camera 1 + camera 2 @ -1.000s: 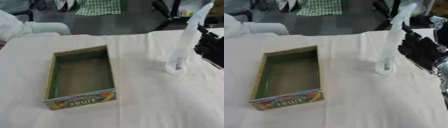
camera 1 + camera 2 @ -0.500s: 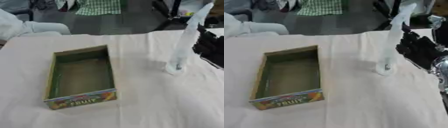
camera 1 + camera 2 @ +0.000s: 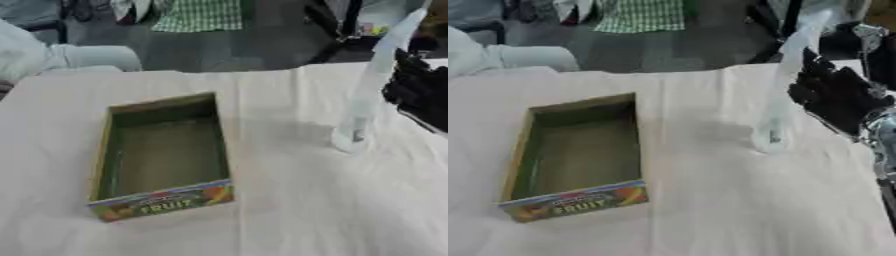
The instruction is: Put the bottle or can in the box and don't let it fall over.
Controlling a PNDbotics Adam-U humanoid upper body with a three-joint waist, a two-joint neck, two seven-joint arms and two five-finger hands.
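A tall, slim clear bottle point(image 3: 371, 85) stands upright on the white tablecloth at the right, with its base near the table's middle depth. My right hand point(image 3: 837, 97), black, comes in from the right edge and sits right beside the bottle's upper half. Its fingers are curled inward at the bottle; whether they hold it I cannot tell. The open cardboard box point(image 3: 103, 167), green inside with a "FRUIT" label on its near wall, lies left of centre, holding nothing. My left hand shows in neither view.
The white cloth point(image 3: 280, 215) covers the whole table, with bare cloth between the box and the bottle. Beyond the far edge are a dark floor, chair legs and a person's pale sleeve point(image 3: 61, 52) at the upper left.
My right hand has edged a little to the left, closer to the bottle. The bottle and the box have not moved.
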